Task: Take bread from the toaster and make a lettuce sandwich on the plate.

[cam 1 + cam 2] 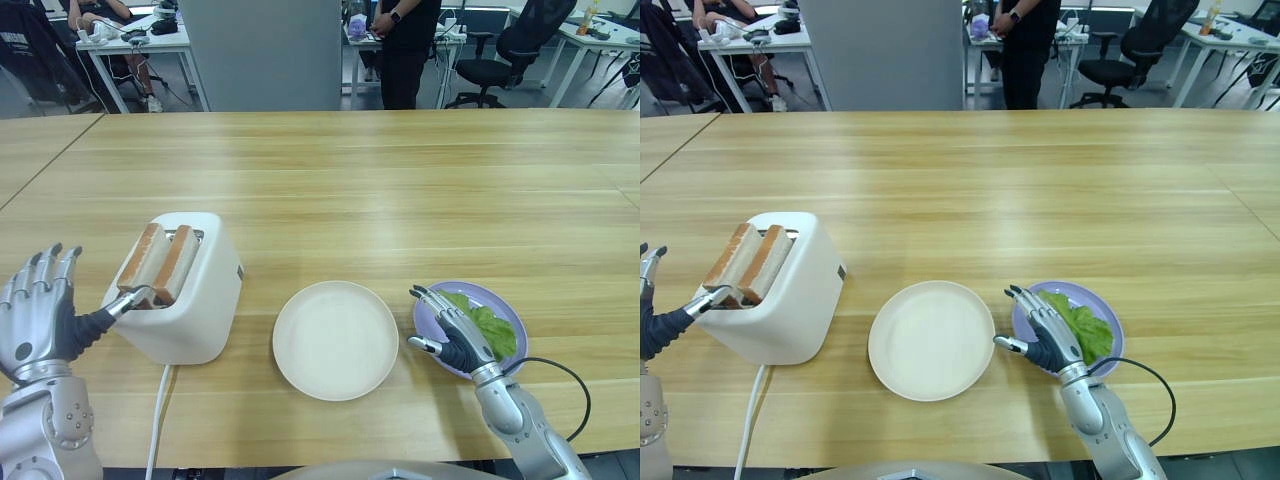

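Both bread slices (160,262) stand in the toaster (205,315); the spread left hand (38,318), thumb at their near end, ought to pinch one squarely and lift straight up, the right hand (452,332) lying open by the lettuce (492,326).

The left hand (38,315) stands upright, fingers spread; the right hand (452,330) is low, fingers stretched forward.

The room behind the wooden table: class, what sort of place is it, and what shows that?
Probably an office or lab workspace, not a home kitchen: white desks and a black swivel chair stand behind the long wooden table, beside a grey partition.
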